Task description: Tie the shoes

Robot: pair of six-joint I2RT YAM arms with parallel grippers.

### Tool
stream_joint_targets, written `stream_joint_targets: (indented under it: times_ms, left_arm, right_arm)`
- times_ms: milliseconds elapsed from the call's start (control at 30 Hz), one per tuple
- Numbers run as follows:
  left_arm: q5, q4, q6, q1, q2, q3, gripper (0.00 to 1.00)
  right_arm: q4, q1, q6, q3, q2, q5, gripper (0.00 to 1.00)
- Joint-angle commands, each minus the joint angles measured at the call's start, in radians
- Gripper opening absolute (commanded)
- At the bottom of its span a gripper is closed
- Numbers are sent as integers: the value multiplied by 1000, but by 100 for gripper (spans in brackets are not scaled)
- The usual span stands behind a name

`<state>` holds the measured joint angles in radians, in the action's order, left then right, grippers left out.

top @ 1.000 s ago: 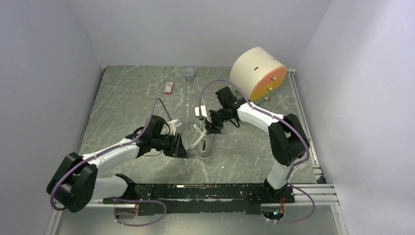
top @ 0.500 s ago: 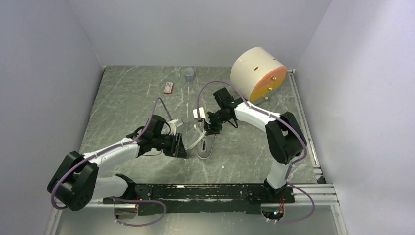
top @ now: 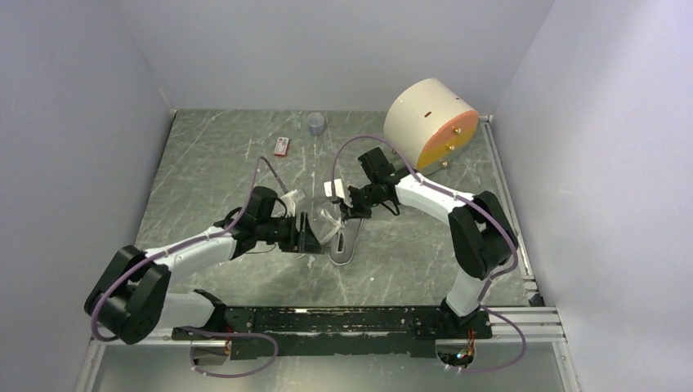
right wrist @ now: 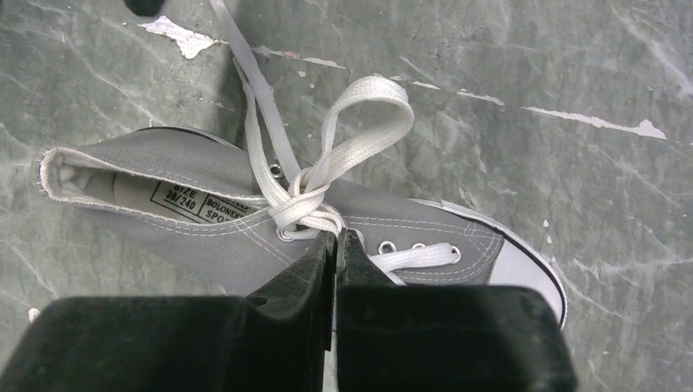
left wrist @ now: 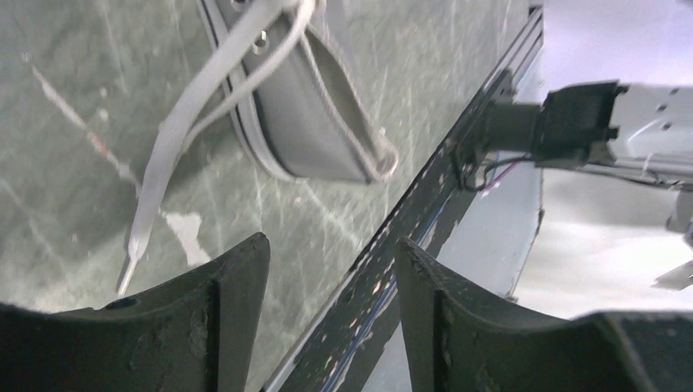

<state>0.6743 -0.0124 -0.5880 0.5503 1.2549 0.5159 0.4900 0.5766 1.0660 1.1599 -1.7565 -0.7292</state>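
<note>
Only the right wrist view shows the laces (right wrist: 306, 196) knotted (right hand (right wrist: 333, 241) pinching them); left hand (left wrist: 331, 245) wide.

Parted fingers (left wrist: 221, 318) near sneaker (left wrist: 315, 122), lace (left wrist: 163, 175)

Centre crowded: shoe (top: 345, 245) hemmed in by left gripper (top: 310, 242) and right gripper (top: 347, 214), loose laces (right wrist: 359, 122) trailing left. Far-right corner blocked by drum (top: 431, 122). Far edge: 1 cup (top: 316, 123), 1 red box (top: 282, 146). Left edge and far-left corner open.
</note>
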Motion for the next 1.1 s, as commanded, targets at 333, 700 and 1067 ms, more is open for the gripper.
stream_joint_targets:
  times_ms: [333,700,1067]
  left_arm:
    - [-37,326,-225,-9,271,218,65]
    - [-83,202,-139,-11,372,328,32]
    - [-78,142,-101,-12,422,367,6]
  right_arm:
    - [-67,-6,-48,-84,93,5,0]
    - [-119,-6,-84,-131,133,11,0]
    - [-95,-1,-228,-133,220,122,0]
